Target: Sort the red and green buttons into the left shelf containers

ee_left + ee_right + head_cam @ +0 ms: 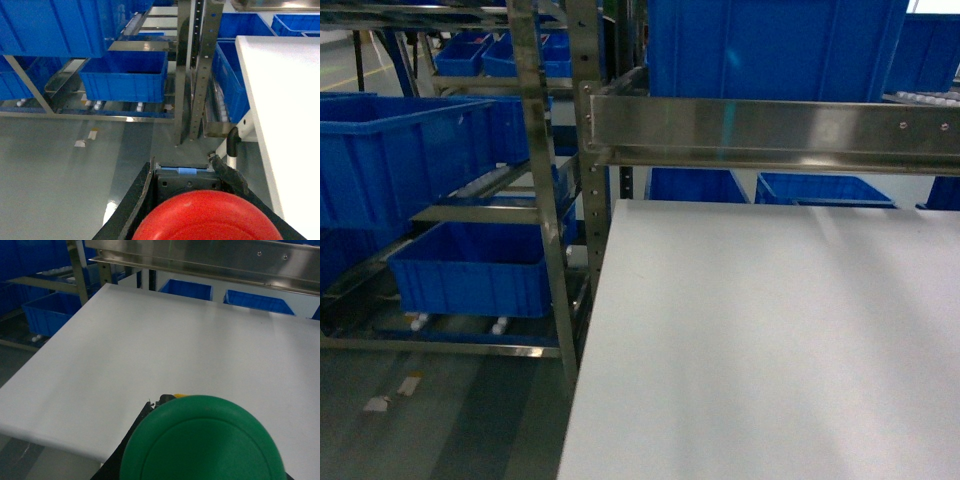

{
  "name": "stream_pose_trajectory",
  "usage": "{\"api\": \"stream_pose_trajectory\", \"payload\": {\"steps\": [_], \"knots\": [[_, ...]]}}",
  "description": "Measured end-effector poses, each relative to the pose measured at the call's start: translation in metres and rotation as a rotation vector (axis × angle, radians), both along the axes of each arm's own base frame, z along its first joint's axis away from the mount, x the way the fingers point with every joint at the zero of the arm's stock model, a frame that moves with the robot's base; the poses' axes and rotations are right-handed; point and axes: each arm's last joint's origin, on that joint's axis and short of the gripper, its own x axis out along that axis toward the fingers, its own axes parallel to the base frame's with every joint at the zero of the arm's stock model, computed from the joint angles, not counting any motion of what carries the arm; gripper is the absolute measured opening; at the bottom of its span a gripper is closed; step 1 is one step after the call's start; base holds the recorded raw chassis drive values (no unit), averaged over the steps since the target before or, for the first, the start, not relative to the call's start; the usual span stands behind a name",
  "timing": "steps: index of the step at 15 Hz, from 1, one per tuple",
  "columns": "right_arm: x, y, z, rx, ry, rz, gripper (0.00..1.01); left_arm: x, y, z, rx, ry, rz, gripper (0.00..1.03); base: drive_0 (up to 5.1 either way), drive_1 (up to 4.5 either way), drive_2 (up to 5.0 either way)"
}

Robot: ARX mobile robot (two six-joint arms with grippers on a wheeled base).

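Head view: a white table (770, 340) fills the lower right, with a steel shelf rail (770, 125) crossing above its far edge and bright-blue bins behind it, cut off by the frame. To the left stands a metal rack holding more blue bins: an upper bin (400, 155) cut off at the left edge, and a lower bin (475, 270) sitting on rollers. Neither arm nor either button appears in this view. Left wrist view: the red button (207, 216) sits very close to the lens, its round cap cut off by the bottom edge, held between the dark fingers (131, 202) of the left gripper (192, 200), which is clamped on it above the grey floor (60, 175) beside the rack; the button's body is partly hidden. Right wrist view: the green button (202, 440) likewise fills the lower frame, a sliver of yellow collar (179, 396) showing at its top, gripped by the right gripper (200, 450) over the near part of the table. The gripper's fingers are mostly hidden behind the cap.
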Motion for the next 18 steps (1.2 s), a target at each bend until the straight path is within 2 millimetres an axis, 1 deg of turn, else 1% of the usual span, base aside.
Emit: {"api": "stream_pose_trajectory", "payload": {"steps": [18], "knots": [[0.0000,0.0001,0.0001,0.000,-0.001,0.001,0.26,0.0001,0.0000,0.0000,0.000,0.000,0.000,0.29,-5.0,2.40,2.4]]}}
